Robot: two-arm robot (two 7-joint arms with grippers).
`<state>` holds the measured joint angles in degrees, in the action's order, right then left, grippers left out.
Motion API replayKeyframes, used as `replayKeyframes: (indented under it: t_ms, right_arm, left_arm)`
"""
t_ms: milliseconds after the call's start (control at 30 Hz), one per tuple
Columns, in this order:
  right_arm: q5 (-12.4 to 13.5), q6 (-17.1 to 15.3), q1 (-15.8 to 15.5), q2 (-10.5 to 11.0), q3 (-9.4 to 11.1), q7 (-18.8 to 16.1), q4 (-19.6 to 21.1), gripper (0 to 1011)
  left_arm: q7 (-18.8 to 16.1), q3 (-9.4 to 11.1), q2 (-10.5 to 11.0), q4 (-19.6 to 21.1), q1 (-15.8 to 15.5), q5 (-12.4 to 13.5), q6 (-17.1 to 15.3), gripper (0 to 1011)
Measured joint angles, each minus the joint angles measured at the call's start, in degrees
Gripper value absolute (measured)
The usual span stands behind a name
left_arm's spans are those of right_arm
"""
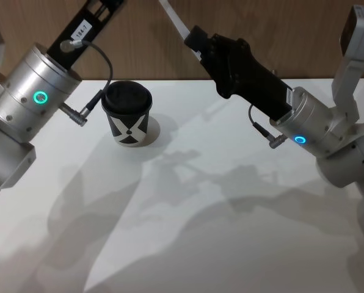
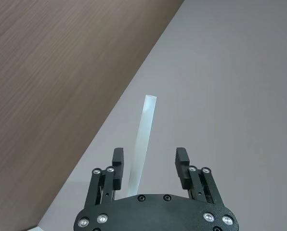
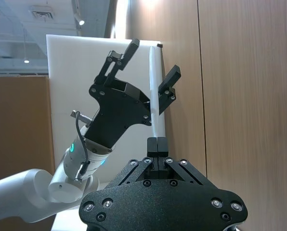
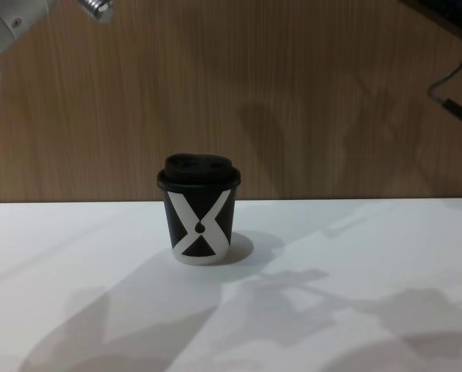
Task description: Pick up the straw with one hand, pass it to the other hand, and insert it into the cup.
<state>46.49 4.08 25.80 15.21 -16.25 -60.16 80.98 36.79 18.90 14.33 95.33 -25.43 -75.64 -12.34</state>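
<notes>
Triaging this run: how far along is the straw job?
Done: the straw is off the table, pinched in the shut fingers of the right gripper. In hand: the handover. The left gripper is open, its fingers on either side of the straw and not yet closed. Left: left grasp, right release, then insertion. The cup stands lidded with no straw in it.

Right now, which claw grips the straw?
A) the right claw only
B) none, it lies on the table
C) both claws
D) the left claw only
A: the right claw is shut on the straw, while the left claw stands open around it.
</notes>
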Motion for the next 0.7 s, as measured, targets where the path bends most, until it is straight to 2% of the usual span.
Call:
replayKeyframes:
  t_ms: [200, 233, 300, 500, 600, 700]
  right_arm:
    - [0.00, 0.00, 0.00, 0.00, 0.00, 0.00, 0.00, 0]
    - [0.00, 0.00, 0.00, 0.00, 0.00, 0.00, 0.00, 0]
    - [0.00, 0.00, 0.00, 0.00, 0.00, 0.00, 0.00, 0]
    - [0.00, 0.00, 0.00, 0.00, 0.00, 0.00, 0.00, 0]
    - [0.00, 0.00, 0.00, 0.00, 0.00, -0.01, 0.00, 1]
    - [0.00, 0.00, 0.00, 0.00, 0.00, -0.01, 0.00, 0]
  left_arm:
    - [-0.34, 0.55, 0.23, 0.00, -0.34, 0.49, 0.53, 499]
    - [-0.36, 0.59, 0.25, 0.00, -0.38, 0.52, 0.60, 499]
    - [-0.49, 0.75, 0.31, 0.00, -0.45, 0.57, 0.88, 386]
    - [-0.79, 0.89, 0.38, 0.02, -0.48, 0.55, 1.38, 234]
    - [-1.08, 0.94, 0.46, 0.08, -0.47, 0.47, 1.71, 116]
    - [-1.36, 0.96, 0.51, 0.16, -0.41, 0.37, 1.98, 86]
